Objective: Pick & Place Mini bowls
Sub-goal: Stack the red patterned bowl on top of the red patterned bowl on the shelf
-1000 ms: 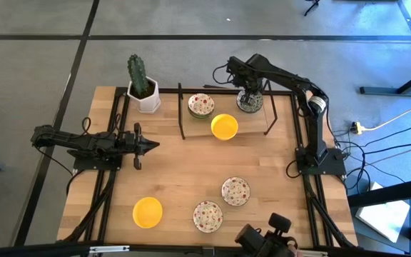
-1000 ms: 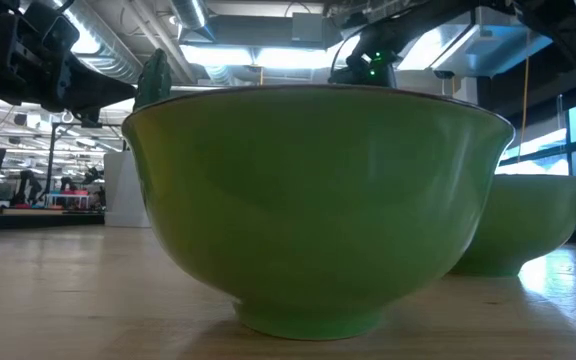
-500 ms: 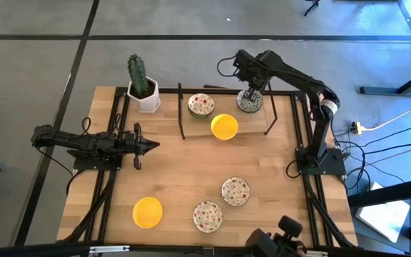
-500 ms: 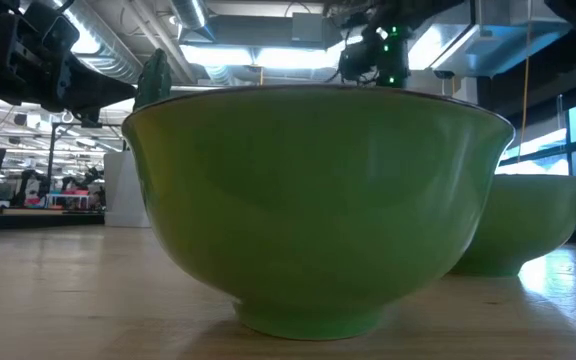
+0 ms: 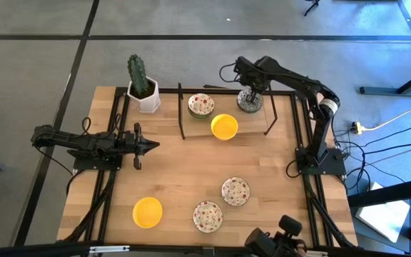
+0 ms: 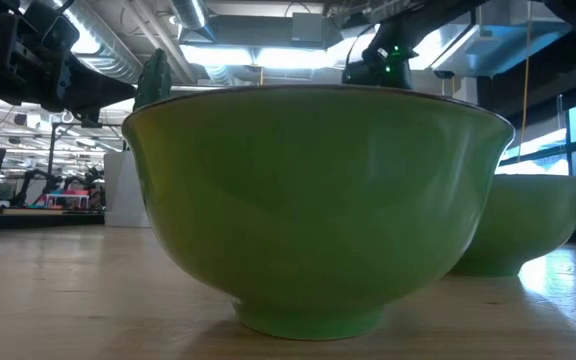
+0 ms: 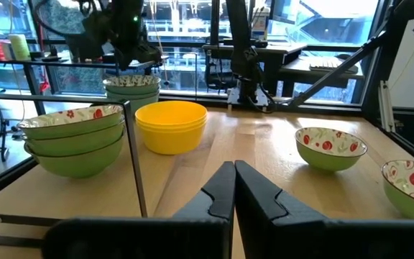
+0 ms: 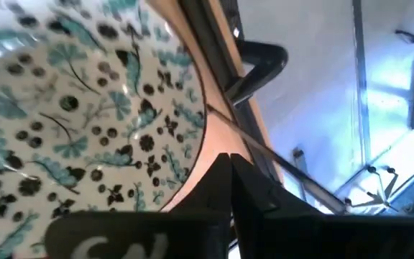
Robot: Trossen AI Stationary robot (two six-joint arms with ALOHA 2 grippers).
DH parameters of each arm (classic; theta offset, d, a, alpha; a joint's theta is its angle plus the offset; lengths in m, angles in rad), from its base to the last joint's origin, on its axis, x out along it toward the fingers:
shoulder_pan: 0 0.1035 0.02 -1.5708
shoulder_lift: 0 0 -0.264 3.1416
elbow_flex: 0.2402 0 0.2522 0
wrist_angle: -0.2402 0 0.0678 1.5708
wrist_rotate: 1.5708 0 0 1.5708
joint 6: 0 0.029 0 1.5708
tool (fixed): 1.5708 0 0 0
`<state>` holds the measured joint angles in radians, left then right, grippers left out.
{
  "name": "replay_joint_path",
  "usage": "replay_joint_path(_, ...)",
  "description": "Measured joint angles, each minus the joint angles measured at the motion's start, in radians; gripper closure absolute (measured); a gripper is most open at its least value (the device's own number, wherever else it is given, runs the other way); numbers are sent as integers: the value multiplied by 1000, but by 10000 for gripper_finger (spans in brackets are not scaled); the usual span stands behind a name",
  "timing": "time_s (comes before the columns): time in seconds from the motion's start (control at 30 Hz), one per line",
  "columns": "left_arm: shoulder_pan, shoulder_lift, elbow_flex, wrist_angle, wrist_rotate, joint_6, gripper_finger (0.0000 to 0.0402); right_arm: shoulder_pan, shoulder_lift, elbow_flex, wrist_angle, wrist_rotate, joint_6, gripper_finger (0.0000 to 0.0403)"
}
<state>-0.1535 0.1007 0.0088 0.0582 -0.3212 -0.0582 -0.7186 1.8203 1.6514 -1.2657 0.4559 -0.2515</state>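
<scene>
**Bowl sorting part done, three bowls still loose**

Stacks at the worktop's far edge hold sorted bowls: a red-speckled stack, a yellow stack and a green-patterned stack. The right end effector hovers closed and empty just above the green-patterned stack. The left end effector waits closed at the left side. Judged outstanding: a yellow bowl and two speckled bowls near the front edge.

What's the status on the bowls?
Right claw shut, above green-patterned bowl at back. Left claw shut, parked left. Three bowls loose up front. Nothing blocking.
</scene>
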Motion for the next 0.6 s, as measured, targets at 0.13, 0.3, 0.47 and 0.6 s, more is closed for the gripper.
replay_joint_path(0.13,0,0,0,0,-2,0,398,8,-3,56,-3,-21,-2,402)
replay_joint_path(0.3,0,0,0,0,-2,0,398,75,-113,78,217,-456,-70,402)
replay_joint_path(0.47,0,0,0,0,-1,0,397,188,-352,-42,667,-947,-63,402)
replay_joint_path(0.6,0,0,0,0,-1,0,398,312,-551,-259,1051,-1144,82,402)
